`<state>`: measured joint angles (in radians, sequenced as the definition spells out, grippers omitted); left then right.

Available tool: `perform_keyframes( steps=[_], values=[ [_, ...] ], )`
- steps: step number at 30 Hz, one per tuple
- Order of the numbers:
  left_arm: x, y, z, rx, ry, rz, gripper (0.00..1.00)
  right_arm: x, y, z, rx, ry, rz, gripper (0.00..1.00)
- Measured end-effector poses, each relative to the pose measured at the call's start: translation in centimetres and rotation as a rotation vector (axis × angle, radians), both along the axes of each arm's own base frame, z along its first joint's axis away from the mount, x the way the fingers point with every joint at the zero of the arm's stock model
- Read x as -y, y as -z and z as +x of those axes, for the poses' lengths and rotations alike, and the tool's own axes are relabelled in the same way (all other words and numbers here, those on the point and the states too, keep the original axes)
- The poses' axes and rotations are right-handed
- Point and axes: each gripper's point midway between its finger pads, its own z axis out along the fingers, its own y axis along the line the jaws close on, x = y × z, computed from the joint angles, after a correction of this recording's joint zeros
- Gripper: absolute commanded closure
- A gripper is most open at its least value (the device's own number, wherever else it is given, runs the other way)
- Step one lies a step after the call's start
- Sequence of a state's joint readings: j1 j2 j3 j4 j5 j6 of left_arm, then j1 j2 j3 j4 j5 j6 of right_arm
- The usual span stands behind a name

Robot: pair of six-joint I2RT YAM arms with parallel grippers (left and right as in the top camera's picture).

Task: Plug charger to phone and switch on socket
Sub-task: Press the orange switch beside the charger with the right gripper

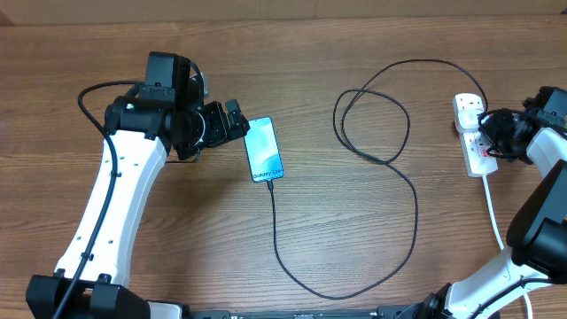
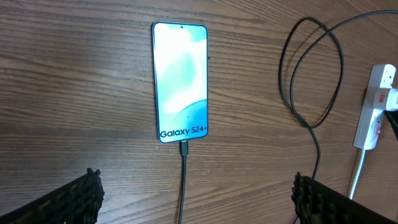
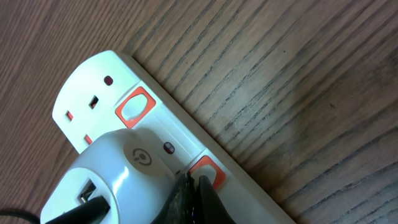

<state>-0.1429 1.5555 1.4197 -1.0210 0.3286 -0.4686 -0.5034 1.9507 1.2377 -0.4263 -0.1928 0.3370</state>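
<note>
Right gripper, pinched closed and empty, tips at the second red switch of the diagonal socket.

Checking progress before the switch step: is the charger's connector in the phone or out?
In. The charger tip meets the phone at its short edge below the Galaxy S24+ text, no gap showing.

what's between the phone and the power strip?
Only loose loops of the charger cable lie between the phone and the power strip; clearest in the overhead view.
</note>
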Motion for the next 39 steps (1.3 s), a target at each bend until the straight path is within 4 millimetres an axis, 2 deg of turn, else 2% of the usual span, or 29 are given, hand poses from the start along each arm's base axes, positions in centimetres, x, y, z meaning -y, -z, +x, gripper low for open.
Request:
perform_keyframes(
  steps=[12,39],
  values=[
    [0.0,0.0,0.01,0.0,0.0,0.0,0.0,0.6,-0.27,0.48,0.02,0.008,-0.029,0.96],
    [0.06,-0.19,0.42,0.019,0.0,-0.003,0.0,0.25,0.36,0.34,0.0,0.001,-0.002,0.96]
  ],
)
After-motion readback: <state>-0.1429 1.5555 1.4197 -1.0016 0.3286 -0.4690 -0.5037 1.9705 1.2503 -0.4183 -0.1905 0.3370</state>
